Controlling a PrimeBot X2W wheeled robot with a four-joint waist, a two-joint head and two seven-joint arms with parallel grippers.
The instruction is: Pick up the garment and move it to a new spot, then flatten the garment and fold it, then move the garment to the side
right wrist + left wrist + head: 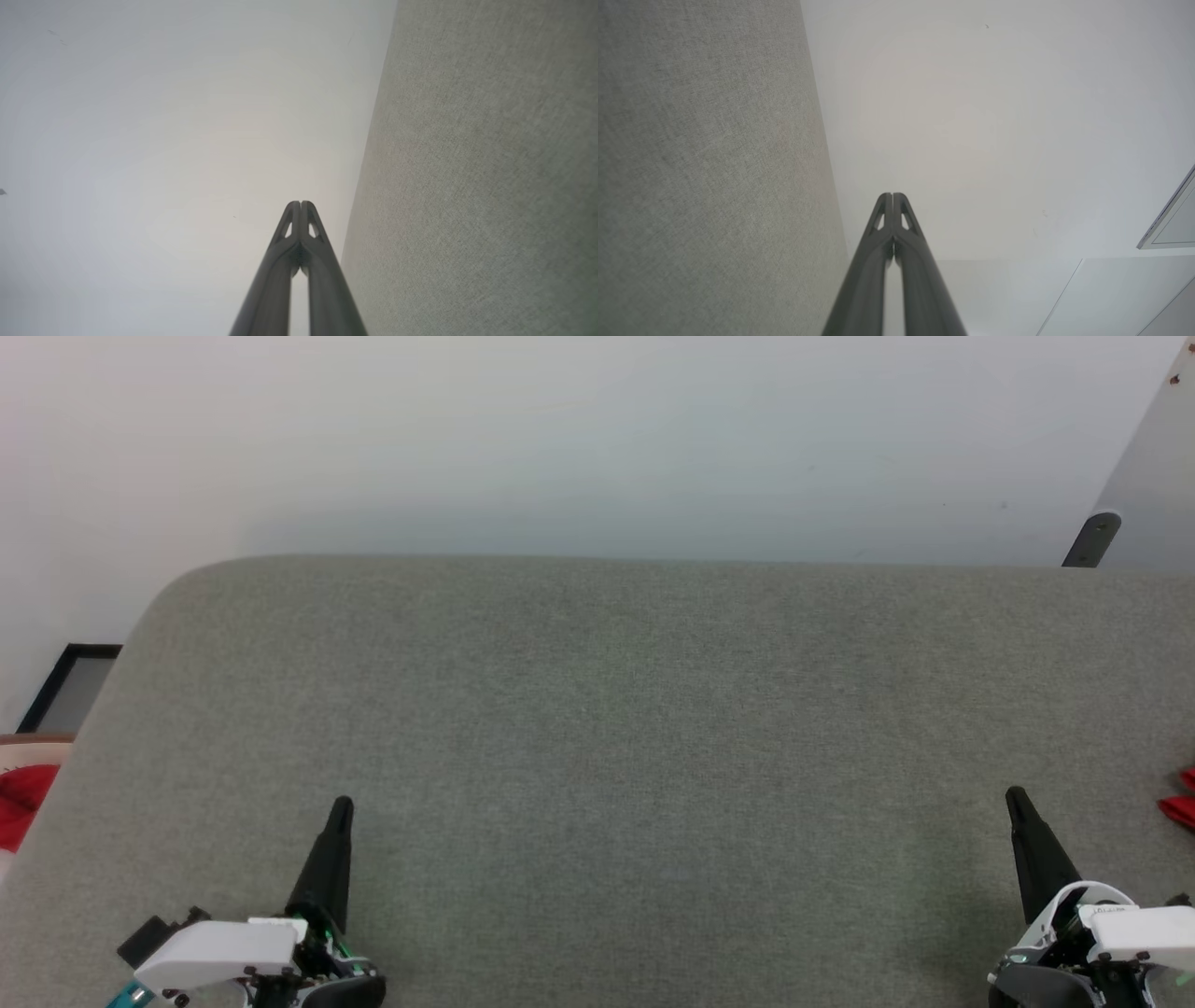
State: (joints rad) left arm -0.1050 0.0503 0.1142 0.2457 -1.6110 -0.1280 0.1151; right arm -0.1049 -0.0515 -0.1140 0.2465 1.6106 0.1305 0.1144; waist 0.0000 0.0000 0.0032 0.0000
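Of the garment [1178, 805] I see just two red tips of cloth, lying on the grey padded surface [597, 737] at the right edge of the head view. My right gripper [1016, 795] is shut and empty at the lower right, a short way left of those red tips and not touching them. Far across at the lower left, my left gripper [342, 805] is also shut and empty. In the wrist views the left gripper [892, 195] and the right gripper [301, 203] have their fingers pressed together against a white wall.
Off the surface's left edge a small red cloth [19, 800] lies in a pale basket with a brown rim [37, 738], beside a black-framed panel [73, 683]. A white wall stands behind the surface. A pale board with a dark bracket [1092, 539] leans at the upper right.
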